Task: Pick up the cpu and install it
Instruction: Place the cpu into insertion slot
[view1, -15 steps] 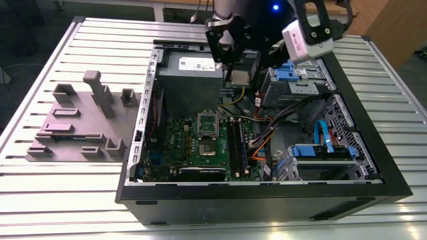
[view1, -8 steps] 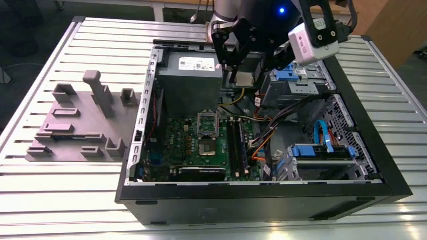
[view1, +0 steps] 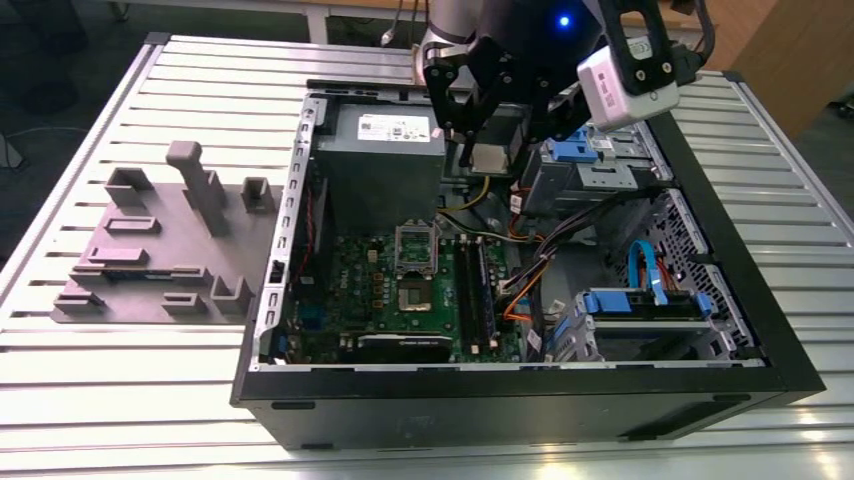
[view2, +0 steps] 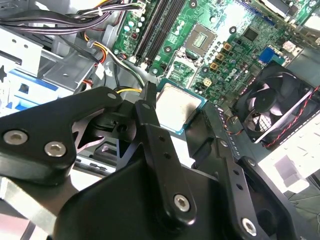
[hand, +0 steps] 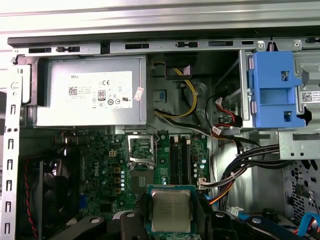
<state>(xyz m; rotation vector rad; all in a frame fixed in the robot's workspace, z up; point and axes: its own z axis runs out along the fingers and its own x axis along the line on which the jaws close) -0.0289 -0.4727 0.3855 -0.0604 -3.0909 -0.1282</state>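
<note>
**CPU in the grasp above the open case, not yet at the socket**

The cpu (hand: 171, 210) sat clamped between the fingers of the gripper (view1: 487, 152), pinched at two opposite edges with its silver lid facing the first wrist camera. In the second wrist view its green substrate rim showed around the lid, and the chip looked level in the grip. It hung clear of every part in the case, touching nothing but the fingers.

The CPU socket (view1: 416, 296) lay on the green motherboard (view1: 347, 290) with no chip in it. The silver load frame (view1: 416, 240) beside it appeared swung open. In the exterior view the gripper hovered near the power supply (hand: 90, 95) and the blue drive bracket (hand: 272, 90), well apart from the socket. The memory slots (view1: 470, 290) ran just beside the socket, and yellow and black cables crossed the space under the arm.

By my reading the pick-up was done and the install was not: the chip was in transit. Seating it would call for centring the chip squarely over the socket, matching its orientation, and keeping it flat. Any tilt or sideways slide there could damage the contacts. Whether the chip's corner mark matched the socket could not be told.
</note>
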